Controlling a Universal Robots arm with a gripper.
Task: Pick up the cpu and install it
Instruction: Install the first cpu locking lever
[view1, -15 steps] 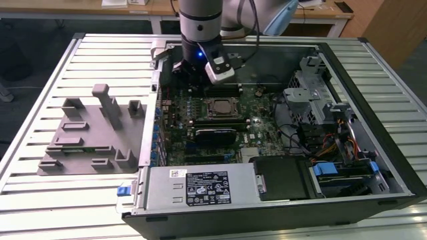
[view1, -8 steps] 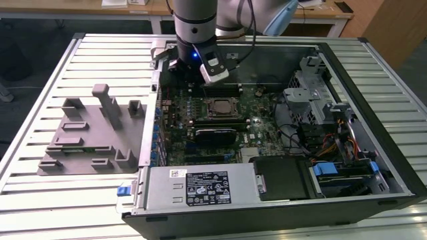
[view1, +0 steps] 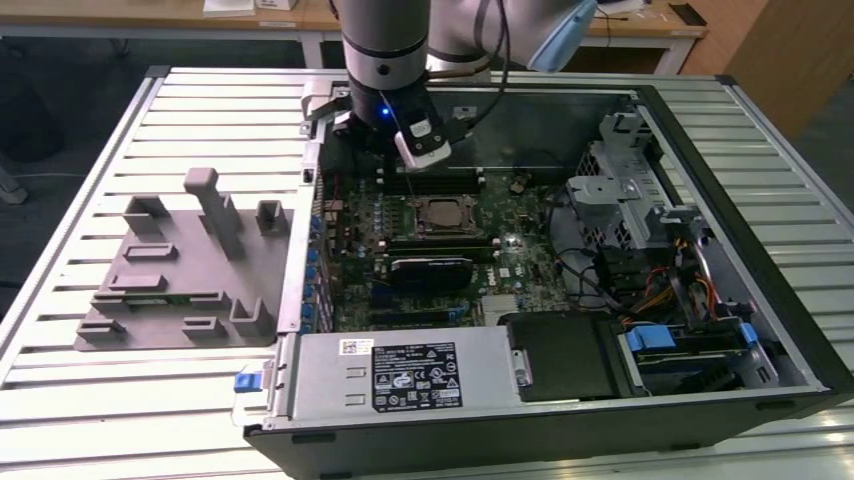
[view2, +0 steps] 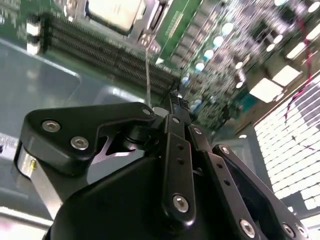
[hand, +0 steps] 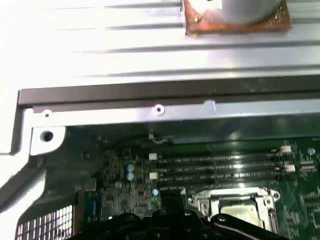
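One square cpu (view1: 443, 214) flat in socket (hand: 227, 191), top up, edges along memory slots (hand: 220, 167), jaws' state unclear

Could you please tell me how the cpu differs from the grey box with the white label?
The cpu is small and square; the grey box is large, long and white-labelled. The cpu sits on the motherboard; the grey box sits at the edge of the case. Both lie flat inside it.

Bright room light; table (hand: 100, 30) overexposed in first wrist view.
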